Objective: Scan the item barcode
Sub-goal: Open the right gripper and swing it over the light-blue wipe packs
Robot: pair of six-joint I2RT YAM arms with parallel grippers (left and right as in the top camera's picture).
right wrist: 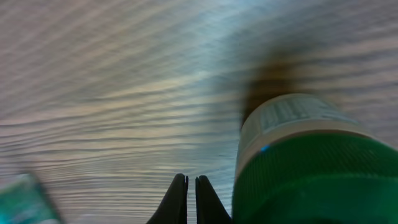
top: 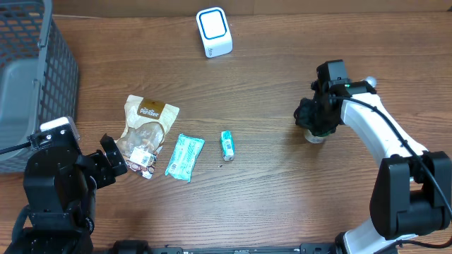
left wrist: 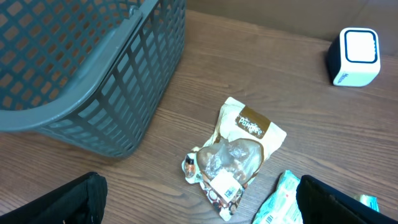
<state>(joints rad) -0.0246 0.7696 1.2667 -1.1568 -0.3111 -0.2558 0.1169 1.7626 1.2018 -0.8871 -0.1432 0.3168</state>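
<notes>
A bottle with a green cap and a white label stands on the wooden table, just right of my right gripper. That gripper's fingers are pressed together with nothing between them; the bottle is beside them, not in them. From overhead, the right gripper hangs over the bottle, hiding most of it. The white barcode scanner with a blue-framed window stands at the back centre. My left gripper is open and empty above the brown snack bag.
A grey mesh basket fills the far left corner. A snack bag, a teal packet and a small teal item lie between the arms. The scanner shows at the left wrist view's upper right.
</notes>
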